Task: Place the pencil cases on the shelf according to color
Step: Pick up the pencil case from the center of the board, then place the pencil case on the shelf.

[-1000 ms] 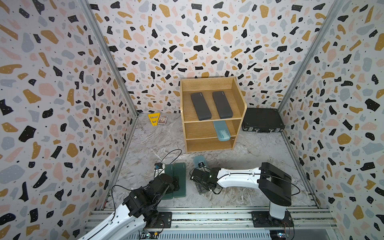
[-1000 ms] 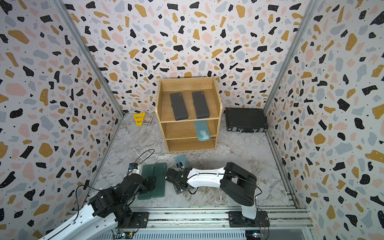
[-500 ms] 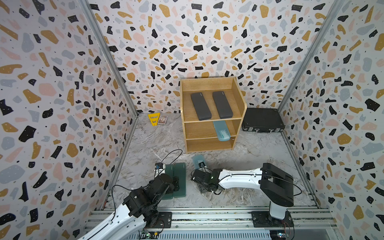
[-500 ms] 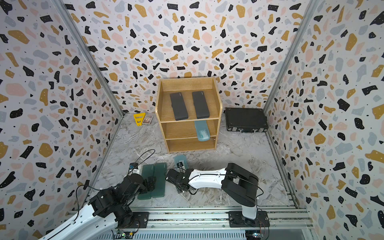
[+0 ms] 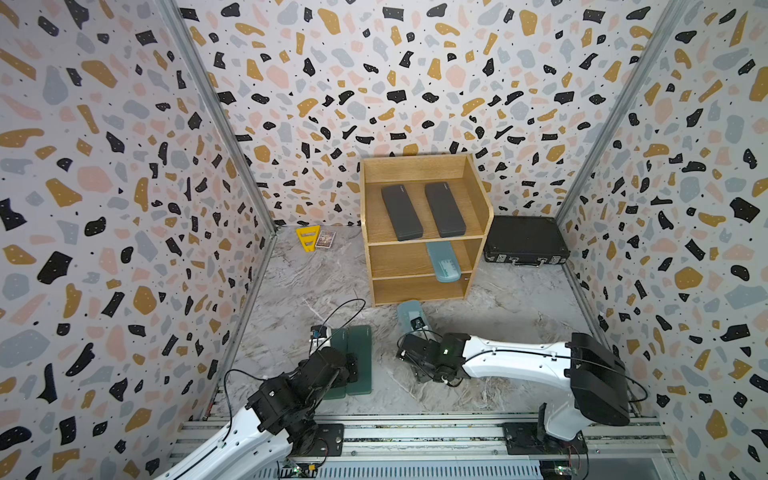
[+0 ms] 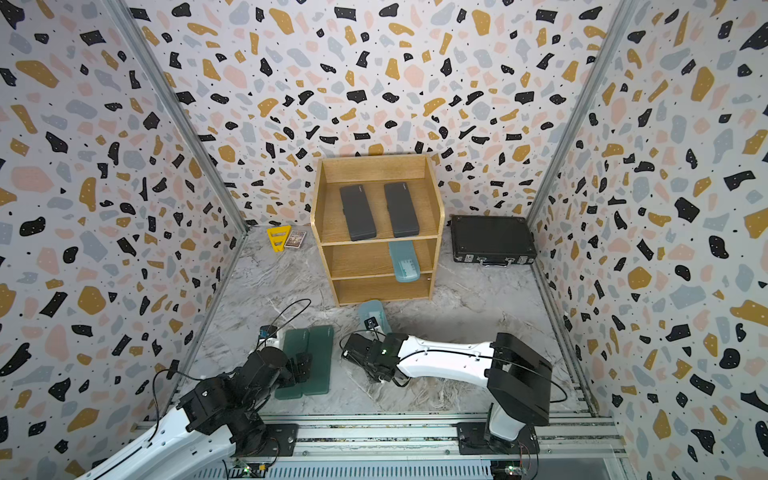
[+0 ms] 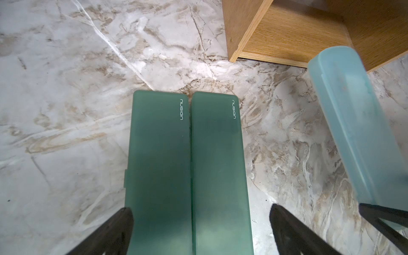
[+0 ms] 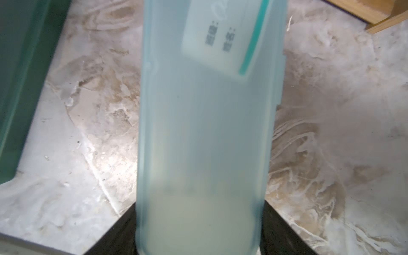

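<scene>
The wooden shelf (image 5: 478, 195) (image 6: 328, 216) stands at the back. Two dark grey pencil cases (image 5: 401, 212) (image 5: 445, 209) lie on its top tier. One light blue case (image 5: 443, 261) (image 6: 404, 261) rests on the middle tier. My right gripper (image 8: 199, 220) (image 5: 411, 340) is shut on the near end of a second light blue case (image 8: 205, 132) (image 5: 407, 313) (image 7: 353, 123), whose far end points at the shelf's foot. Two green cases (image 7: 159, 154) (image 7: 218, 154) (image 5: 359, 357) lie side by side on the floor. My left gripper (image 7: 201, 210) hangs open over their near ends.
A black briefcase (image 5: 525, 241) lies right of the shelf. A yellow set square (image 5: 308, 237) and a small card box (image 5: 325, 240) sit at the back left. A black cable (image 5: 345, 307) loops over the floor by the green cases. Patterned walls close three sides.
My right jaws have narrowed onto the light blue case, which has shifted slightly toward the shelf. The left arm has not moved.
</scene>
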